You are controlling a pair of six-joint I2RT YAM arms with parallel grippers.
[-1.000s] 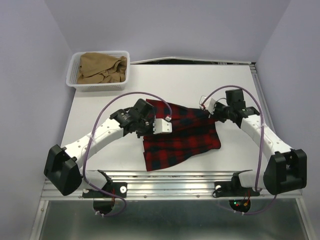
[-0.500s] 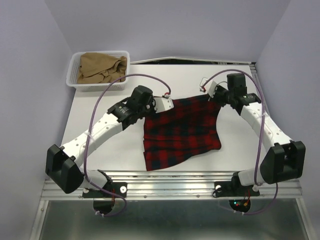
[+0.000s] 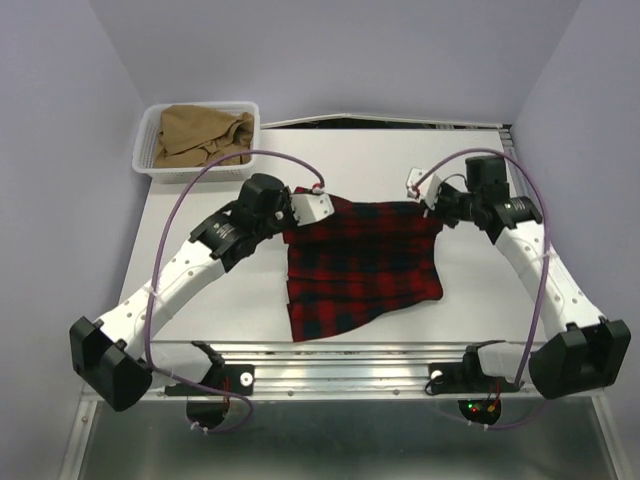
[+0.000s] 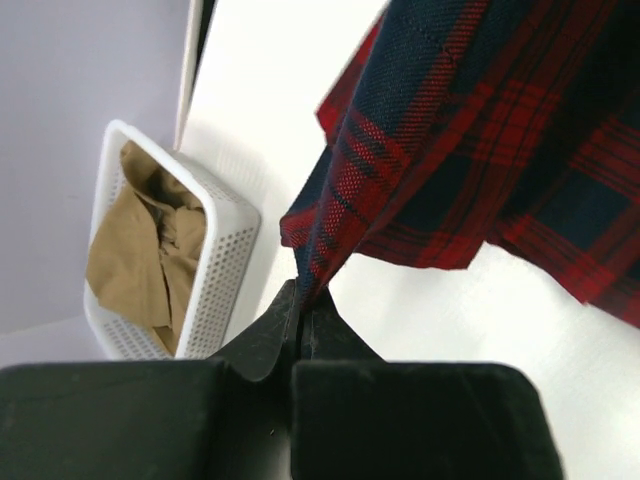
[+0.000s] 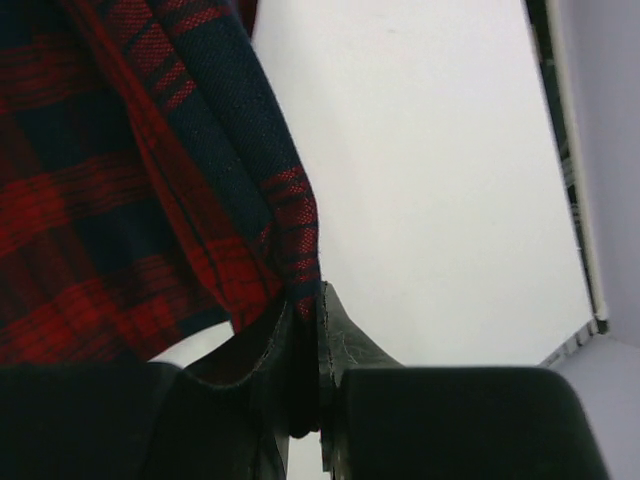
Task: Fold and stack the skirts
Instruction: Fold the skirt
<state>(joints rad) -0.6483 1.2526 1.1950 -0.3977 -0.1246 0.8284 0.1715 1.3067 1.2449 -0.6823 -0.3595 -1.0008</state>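
The red-and-navy tartan skirt (image 3: 362, 262) is stretched between my two grippers over the middle of the table, its near part lying on the surface. My left gripper (image 3: 300, 212) is shut on the skirt's far left corner; the left wrist view shows the cloth (image 4: 470, 130) pinched at the jaws (image 4: 300, 292). My right gripper (image 3: 432, 208) is shut on the far right corner, the cloth (image 5: 130, 170) pinched at the jaws (image 5: 308, 300). The tan-brown skirt (image 3: 202, 136) lies crumpled in the basket, also in the left wrist view (image 4: 140, 250).
The white mesh basket (image 3: 243, 165) stands at the table's far left corner, seen too in the left wrist view (image 4: 225, 270). A metal rail (image 3: 340, 352) runs along the near edge. Purple walls close in on both sides.
Both grippers have lifted the skirt's far edge higher. The near hem has stayed on the table.
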